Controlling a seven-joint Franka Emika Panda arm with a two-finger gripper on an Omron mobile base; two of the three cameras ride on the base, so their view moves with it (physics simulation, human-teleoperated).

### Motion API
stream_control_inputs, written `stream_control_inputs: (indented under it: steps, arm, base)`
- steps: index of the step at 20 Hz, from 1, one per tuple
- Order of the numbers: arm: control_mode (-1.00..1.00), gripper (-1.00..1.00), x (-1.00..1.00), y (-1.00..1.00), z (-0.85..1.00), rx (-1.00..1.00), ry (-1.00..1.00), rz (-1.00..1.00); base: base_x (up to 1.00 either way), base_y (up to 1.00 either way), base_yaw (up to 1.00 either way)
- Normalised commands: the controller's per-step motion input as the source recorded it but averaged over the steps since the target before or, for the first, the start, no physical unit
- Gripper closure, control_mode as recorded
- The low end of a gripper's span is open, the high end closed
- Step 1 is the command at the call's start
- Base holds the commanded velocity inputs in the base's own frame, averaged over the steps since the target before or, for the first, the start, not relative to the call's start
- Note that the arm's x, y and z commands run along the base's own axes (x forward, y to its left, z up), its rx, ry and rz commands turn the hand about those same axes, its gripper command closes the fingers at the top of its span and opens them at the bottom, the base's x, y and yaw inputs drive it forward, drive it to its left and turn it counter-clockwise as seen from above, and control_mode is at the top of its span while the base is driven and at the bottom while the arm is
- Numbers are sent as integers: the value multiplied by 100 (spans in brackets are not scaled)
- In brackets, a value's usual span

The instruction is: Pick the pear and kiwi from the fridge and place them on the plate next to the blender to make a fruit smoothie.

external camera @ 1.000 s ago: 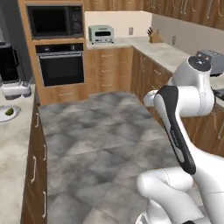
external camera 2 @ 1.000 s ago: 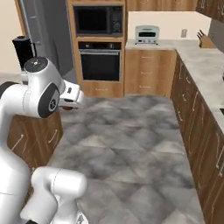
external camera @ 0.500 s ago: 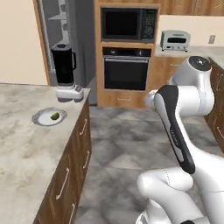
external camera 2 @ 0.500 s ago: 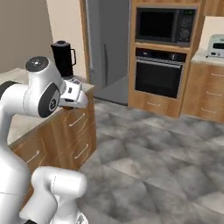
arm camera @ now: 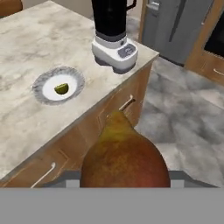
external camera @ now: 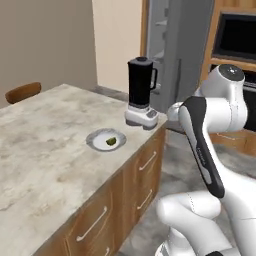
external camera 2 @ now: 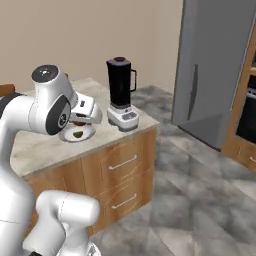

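Beside the tabletop, the pincer is clenched on a brownish pear, while a small green fruit lies on the plate near the blender.

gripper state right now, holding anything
Gripper: shut on a pear-shaped yellow-brown fruit with a stem.

Bare tabletop around the plate, blender standing near its far side, small green fruit on plate
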Motion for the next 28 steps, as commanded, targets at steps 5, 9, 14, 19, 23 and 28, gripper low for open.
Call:
stream_control_inputs:
  steps: [5,9,14,19,23,28]
  arm:
    - [100,100,0,0,0,0,0,0]
    - [100,100,0,0,0,0,0,0]
    - [100,100,0,0,0,0,0,0]
    - [-100,100,27,0,-38,-1,8,0]
    - [-100,100,83,8,-98,-1,28,0]
    - [-100,100,82,20,-87,0,19,-2]
  base:
    - [84,-13,85]
    - [86,-39,76]
    - [38,-72,37]
    - [0,0,0]
    - [0,0,0]
    - [0,0,0]
